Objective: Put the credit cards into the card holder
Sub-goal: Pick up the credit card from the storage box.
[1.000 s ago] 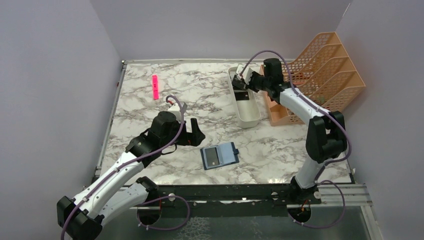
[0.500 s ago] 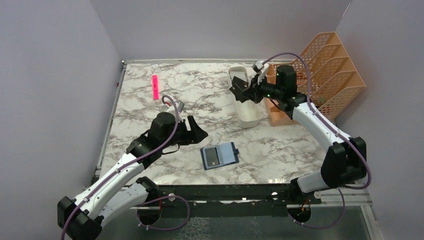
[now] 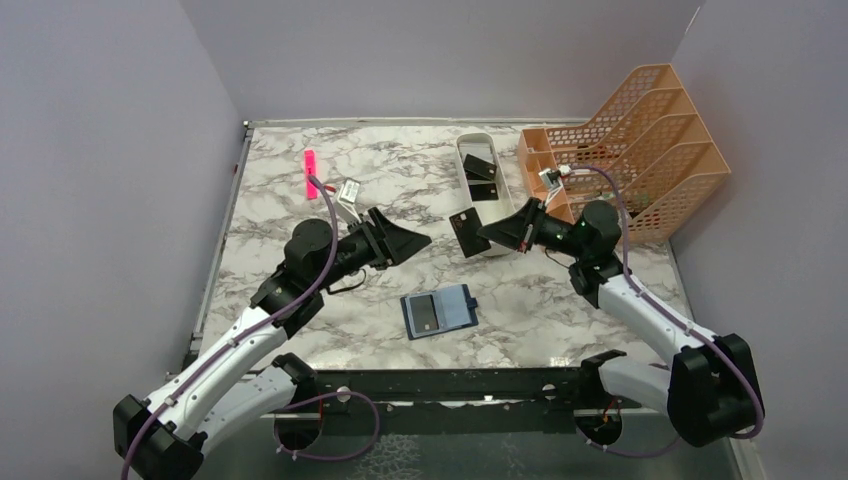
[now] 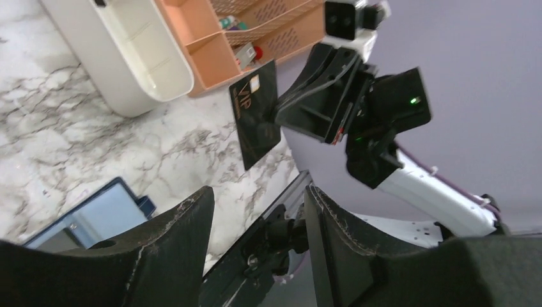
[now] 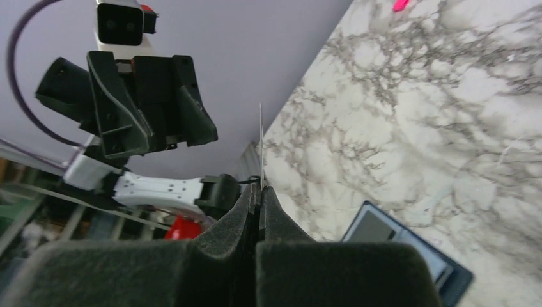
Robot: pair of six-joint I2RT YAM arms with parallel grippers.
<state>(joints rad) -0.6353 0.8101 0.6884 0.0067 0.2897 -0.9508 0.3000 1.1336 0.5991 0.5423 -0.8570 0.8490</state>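
My right gripper [image 3: 488,233] is shut on a black credit card [image 3: 463,230], held upright in the air left of the tray's near end. In the left wrist view that card [image 4: 255,118] faces me with gold lettering; in the right wrist view it shows edge-on [image 5: 261,144] above the shut right gripper [image 5: 259,192]. My left gripper [image 3: 418,240] points at the card from the left, open and apart from it, with nothing between its fingers [image 4: 185,224]. The card holder [image 3: 440,311] lies open on the table below, a grey card in its left half. Two more dark cards [image 3: 481,177] lie in the tray.
A long white tray [image 3: 497,238] stands behind the held card. An orange mesh file rack [image 3: 640,150] fills the back right corner. A pink marker [image 3: 310,172] lies at the back left. The metal rail [image 3: 450,380] runs along the near table edge.
My right arm lifted a card out of the tray and swung it left and nearer, toward the left gripper. The left gripper rose, turned toward the card, and its jaws narrowed.
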